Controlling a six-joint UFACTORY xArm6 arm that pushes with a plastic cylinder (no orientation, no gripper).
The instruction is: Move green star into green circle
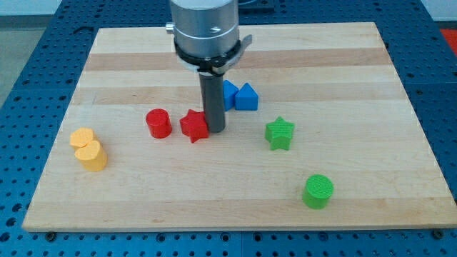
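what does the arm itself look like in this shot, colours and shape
A wide silver-grey metal cylinder enters from the view's top, ringed below by a black collar with small side tabs. From it hangs a straight dark grey rod, ending at my tip. No cables or markings show.

Pale smooth wooden board, matt plastic-looking green star, brushed metal arm housing

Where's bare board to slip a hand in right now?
Free: the view's top strip above the blue blocks, and the right side beyond the green star and green circle. Crowded: mid-board, my tip against the red star, beside the red cylinder.
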